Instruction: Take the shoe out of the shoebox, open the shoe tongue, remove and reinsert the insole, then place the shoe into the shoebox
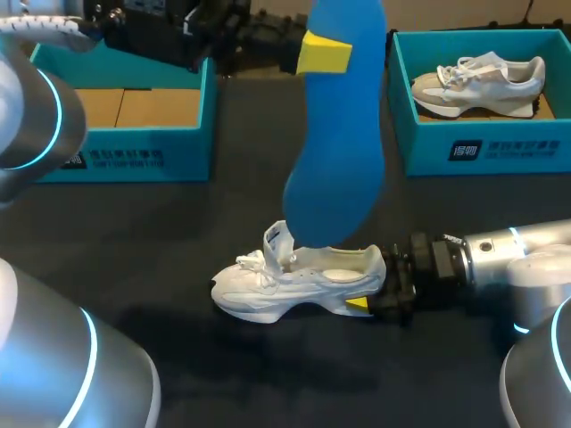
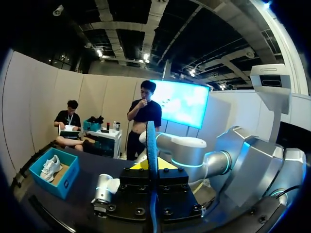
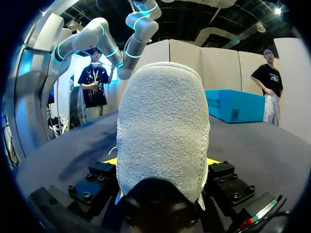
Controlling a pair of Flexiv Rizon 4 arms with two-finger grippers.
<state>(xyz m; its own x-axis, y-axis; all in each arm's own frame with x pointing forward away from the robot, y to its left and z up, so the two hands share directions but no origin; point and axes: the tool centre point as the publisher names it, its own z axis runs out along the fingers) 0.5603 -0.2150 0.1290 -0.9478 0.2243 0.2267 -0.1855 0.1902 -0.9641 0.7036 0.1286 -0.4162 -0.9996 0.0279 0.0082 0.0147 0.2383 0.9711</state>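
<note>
A long blue insole [image 1: 337,152] hangs upright above the table, its lower end just over the opening of the white shoe [image 1: 285,281]. My left gripper [image 1: 326,53] is shut on the insole's upper part. In the left wrist view the insole [image 2: 151,145] shows edge-on between the left gripper [image 2: 151,167] fingers. The shoe lies on the dark table with its toe to the left. My right gripper [image 1: 375,287] is shut on its heel from the right. In the right wrist view the shoe's heel [image 3: 163,126] fills the space between the right gripper [image 3: 163,162] fingers.
A teal shoebox [image 1: 134,156] with a bare cardboard floor stands at the back left. A second teal shoebox [image 1: 486,147] at the back right holds another pale shoe [image 1: 482,85]. The dark table [image 1: 178,232] stretches between the boxes and the shoe.
</note>
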